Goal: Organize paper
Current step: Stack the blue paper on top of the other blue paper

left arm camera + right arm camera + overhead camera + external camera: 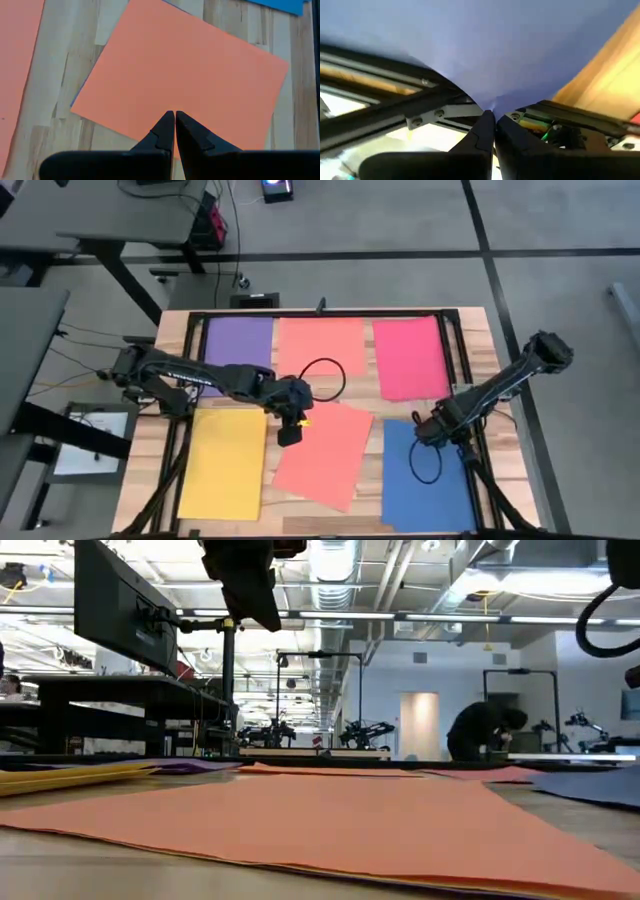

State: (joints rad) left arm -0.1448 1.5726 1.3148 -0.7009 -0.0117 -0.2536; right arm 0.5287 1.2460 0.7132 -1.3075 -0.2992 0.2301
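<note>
Paper, six piles of coloured sheets, lay on the wooden tabletop (480,340). Far row, left to right: purple sheet (238,342), salmon-orange sheet (321,345), pink-red sheet (411,357), each lying straight and apart from its neighbours. Near row: yellow sheet (224,463) at the left, lying straight; a second salmon-orange sheet (325,452) at the centre, lying flat but skewed, its corners turned off the table's lines; blue sheet (427,480) at the right.

Left tool (289,436) hung above the left edge of the skewed salmon-orange sheet (185,75), its fingers (165,131) pressed together with nothing between them.

Right tool (431,427) sat at the far edge of the blue sheet (485,45), clenched on that edge; the sheet rose lifted ahead of the closed fingertips.

A person (482,732) was bent over at a bench in the room beyond.
</note>
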